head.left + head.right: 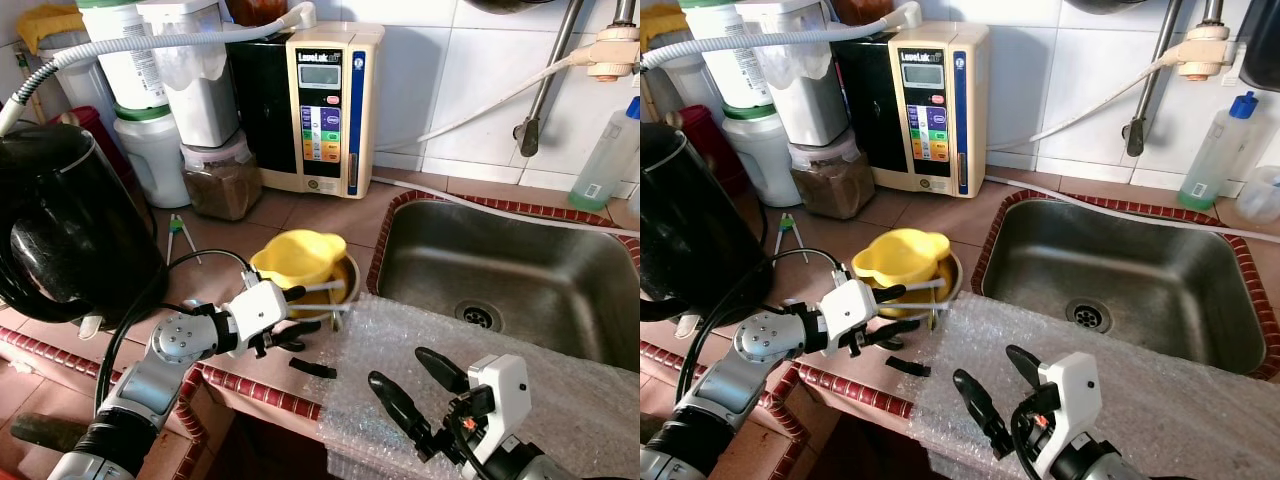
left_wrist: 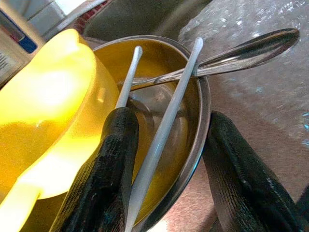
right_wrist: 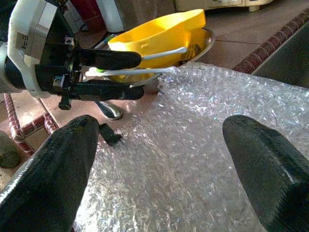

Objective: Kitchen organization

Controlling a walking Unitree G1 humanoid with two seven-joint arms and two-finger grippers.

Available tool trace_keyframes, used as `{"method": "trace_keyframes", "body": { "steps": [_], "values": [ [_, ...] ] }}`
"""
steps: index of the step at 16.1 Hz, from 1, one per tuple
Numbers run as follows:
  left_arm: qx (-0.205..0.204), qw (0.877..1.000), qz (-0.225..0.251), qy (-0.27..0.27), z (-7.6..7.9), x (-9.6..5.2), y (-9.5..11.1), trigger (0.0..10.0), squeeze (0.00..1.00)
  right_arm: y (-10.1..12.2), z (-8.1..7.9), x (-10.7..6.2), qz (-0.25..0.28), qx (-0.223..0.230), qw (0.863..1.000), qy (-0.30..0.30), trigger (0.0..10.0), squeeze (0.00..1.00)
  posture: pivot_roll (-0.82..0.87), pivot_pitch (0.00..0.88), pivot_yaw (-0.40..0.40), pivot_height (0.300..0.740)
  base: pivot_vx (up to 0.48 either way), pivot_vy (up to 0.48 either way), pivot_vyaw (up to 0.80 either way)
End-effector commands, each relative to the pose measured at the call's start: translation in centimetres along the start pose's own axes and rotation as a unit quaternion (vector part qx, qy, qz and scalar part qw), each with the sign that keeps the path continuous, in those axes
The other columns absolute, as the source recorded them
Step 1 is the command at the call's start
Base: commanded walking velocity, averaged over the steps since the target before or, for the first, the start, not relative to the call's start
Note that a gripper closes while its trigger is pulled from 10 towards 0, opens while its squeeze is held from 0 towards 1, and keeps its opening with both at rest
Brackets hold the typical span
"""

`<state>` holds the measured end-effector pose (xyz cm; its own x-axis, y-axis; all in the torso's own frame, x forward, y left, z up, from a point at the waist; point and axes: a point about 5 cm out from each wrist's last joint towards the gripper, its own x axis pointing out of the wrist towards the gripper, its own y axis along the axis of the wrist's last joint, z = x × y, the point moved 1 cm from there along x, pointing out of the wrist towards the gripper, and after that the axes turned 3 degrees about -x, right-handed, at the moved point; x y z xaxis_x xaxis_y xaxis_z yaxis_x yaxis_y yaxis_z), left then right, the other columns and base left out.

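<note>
Left claw at the bowl, tidy-up barely started by the looks of it

The left claw is parted around the near rim of the metal bowl, gripping nothing yet, with one finger inside next to the white sticks and a spoon lying across the rim. A yellow jug sits tipped in the same bowl on the tiled desk, just left of the sink. The right claw hovers spread wide and empty over the bubble wrap. I'd say nothing's sorted so far: bowl, jug and utensils are all piled together, and a small black piece lies loose near the desk edge.
</note>
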<state>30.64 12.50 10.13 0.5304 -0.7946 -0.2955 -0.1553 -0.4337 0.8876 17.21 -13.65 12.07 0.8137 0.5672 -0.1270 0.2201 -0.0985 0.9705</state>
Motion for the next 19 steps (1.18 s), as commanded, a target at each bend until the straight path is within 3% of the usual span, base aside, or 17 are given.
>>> {"method": "trace_keyframes", "body": {
  "steps": [1,4,12,13,14,19],
  "values": [
    [-0.003,1.0,-0.019,0.008,-0.4,-0.4,-0.6,0.0,0.0,0.0,0.2,0.1,0.0,-0.005,1.0,-0.003,10.0,0.0,-0.02,0.0,0.081,0.74,0.0,0.0,0.0],
    [0.005,0.998,-0.052,0.042,-1.5,-0.7,-1.3,0.0,0.0,0.0,0.3,0.2,0.002,-0.008,1.0,-0.004,10.0,0.0,-0.01,0.0,0.081,0.74,0.0,0.0,0.0],
    [0.004,0.999,-0.018,0.034,-1.3,-0.2,-0.3,0.0,0.0,-0.1,0.2,0.2,0.001,-0.009,1.0,-0.007,10.0,0.0,-0.02,0.0,0.085,0.74,0.0,0.0,0.0],
    [0.011,1.0,-0.014,0.026,-1.1,0.0,-0.1,8.3,0.0,-0.1,0.3,0.2,0.001,-0.01,1.0,-0.007,10.0,0.0,-0.02,0.0,0.085,0.74,0.0,0.0,0.0],
    [0.008,0.999,-0.008,0.036,-1.2,0.1,0.1,10.0,0.0,0.0,0.3,0.2,0.001,-0.011,1.0,-0.007,10.0,0.0,-0.02,0.0,0.084,0.74,0.0,0.0,0.0],
    [0.014,0.999,-0.001,0.04,-1.0,0.3,0.2,10.0,0.0,-0.1,0.3,0.3,0.0,-0.012,1.0,-0.007,10.0,0.0,-0.02,0.0,0.083,0.74,0.0,0.0,0.0]
  ]
}}
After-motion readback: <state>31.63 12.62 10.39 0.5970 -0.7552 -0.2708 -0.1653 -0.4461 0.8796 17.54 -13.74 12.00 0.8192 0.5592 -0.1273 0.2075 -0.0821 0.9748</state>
